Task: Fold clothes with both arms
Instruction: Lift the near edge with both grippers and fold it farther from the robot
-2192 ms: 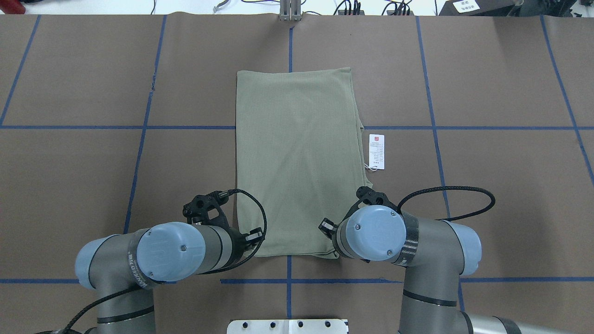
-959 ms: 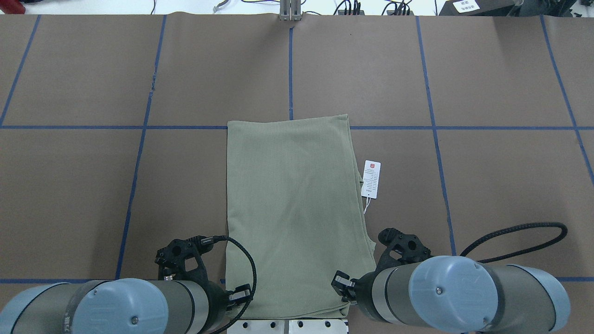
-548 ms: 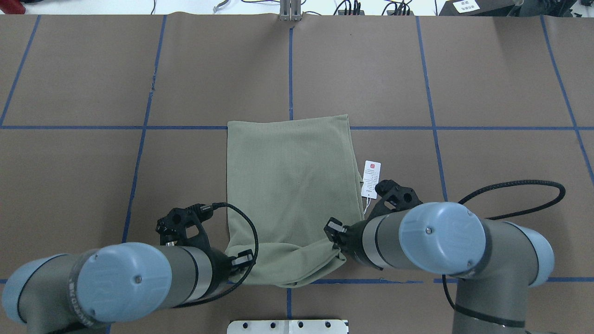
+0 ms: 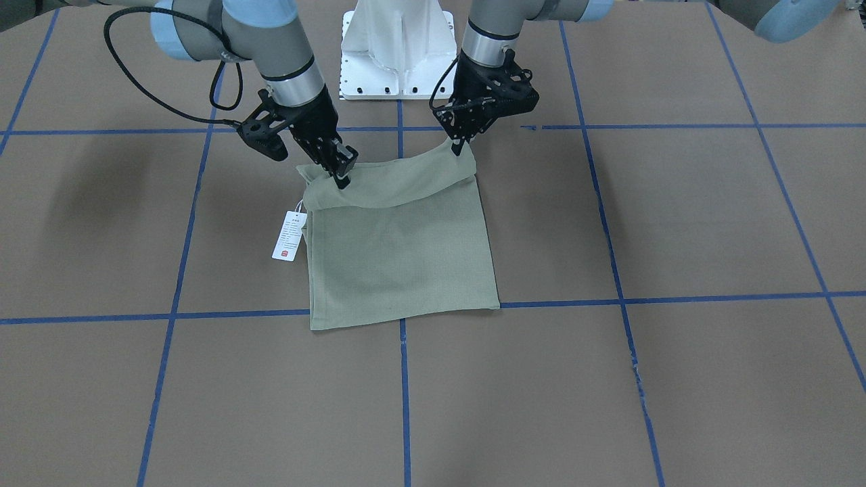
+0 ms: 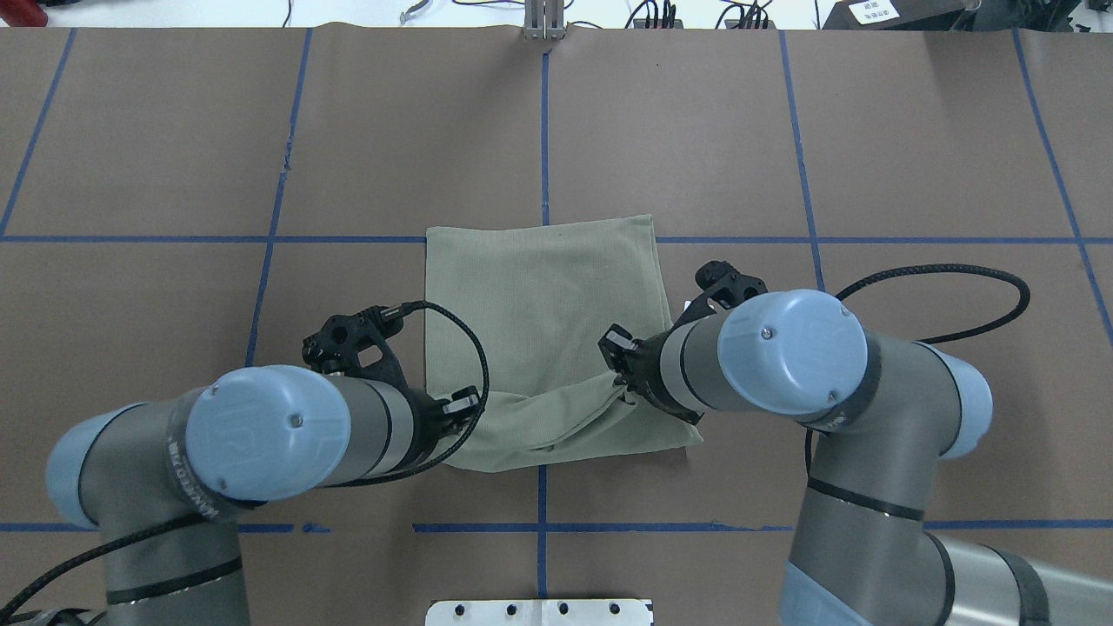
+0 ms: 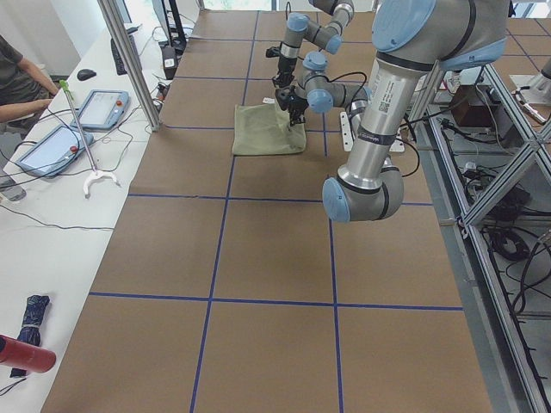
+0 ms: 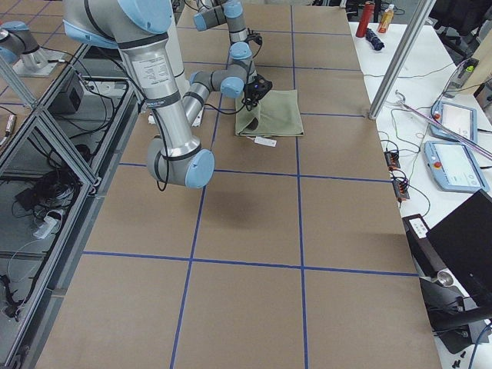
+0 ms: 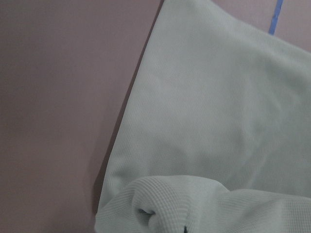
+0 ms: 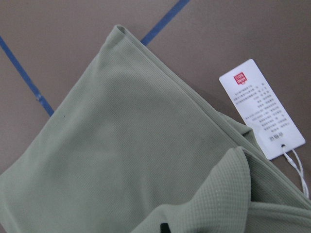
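A brown paper-covered bench crossed by blue tape lines, seen from above, from across and from both ends. The left claw is closed on one corner of a sage-green shirt, and the right claw is closed on the neighbouring corner. Between the two claws the raised edge sags in a shallow curve and laps over the flat part of the shirt. That flat part lies on the bench just beyond both claws, away from the robot. A white hang tag on a string lies on the bench just outward of the right claw, beside the shirt's side edge.

The knit looks light, soft and limp, probably a little stretchy, so it should droop wherever it is unsupported. Corner holds that take in every layer, with the edge kept taut between the claws, seem the best grip. The loose tag could slip under the fold.

Sleeves, neck and logo are folded out of sight. In the wrist views the fingertips are buried in cloth. From overhead the right arm covers nearly all of the tag.
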### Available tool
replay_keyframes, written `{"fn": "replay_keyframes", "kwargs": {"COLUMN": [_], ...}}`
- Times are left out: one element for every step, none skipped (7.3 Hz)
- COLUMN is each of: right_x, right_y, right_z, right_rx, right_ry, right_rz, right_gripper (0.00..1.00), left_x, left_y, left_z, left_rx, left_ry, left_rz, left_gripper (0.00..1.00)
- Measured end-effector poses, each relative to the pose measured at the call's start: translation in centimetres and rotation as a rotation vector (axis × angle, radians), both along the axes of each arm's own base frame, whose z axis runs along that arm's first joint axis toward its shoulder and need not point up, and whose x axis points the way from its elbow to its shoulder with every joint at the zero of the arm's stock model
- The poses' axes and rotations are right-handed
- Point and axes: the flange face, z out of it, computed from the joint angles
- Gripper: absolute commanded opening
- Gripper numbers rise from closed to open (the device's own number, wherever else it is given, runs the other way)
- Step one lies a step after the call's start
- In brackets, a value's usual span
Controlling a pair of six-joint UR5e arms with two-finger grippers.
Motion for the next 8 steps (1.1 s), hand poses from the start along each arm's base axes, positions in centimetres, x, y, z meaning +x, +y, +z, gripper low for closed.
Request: {"fn": "replay_keyframes", "kwargs": {"right_x": [-1.0, -1.8, -2.3, -2.7, -2.9, -2.7, -2.5, -2.6], "right_y": [-2.2, -3.9, -5.1, -6.1, -7.2, -8.5, -10.3, -12.6], "right_z": [0.3, 0.3, 0.2, 0.1, 0.1, 0.4, 1.2, 1.9], "right_rx": [-0.008, -0.017, -0.023, -0.028, -0.040, -0.059, -0.074, -0.077], "right_ry": [0.002, 0.005, 0.009, 0.014, 0.019, 0.024, 0.042, 0.071], "right_rz": [0.015, 0.023, 0.029, 0.034, 0.038, 0.042, 0.048, 0.054], "right_gripper": [0.00, 0.00, 0.00, 0.00, 0.14, 0.99, 1.00, 1.00], "left_x": [1.3, 2.3, 2.9, 2.9, 2.6, 2.7, 2.7, 1.6], "left_y": [-2.1, -4.1, -5.7, -7.1, -8.5, -10.6, -13.6, -17.1], "left_z": [1.0, 1.6, 1.8, 1.9, 2.0, 2.0, 2.5, 3.4], "left_rx": [0.005, 0.008, 0.008, 0.007, 0.004, 0.007, 0.026, 0.059], "left_ry": [0.004, 0.008, 0.008, 0.004, -0.002, -0.019, -0.061, -0.115], "left_rz": [-0.021, -0.042, -0.061, -0.080, -0.100, -0.119, -0.131, -0.140], "left_gripper": [0.00, 0.00, 0.00, 0.00, 0.53, 1.00, 1.00, 1.00]}}
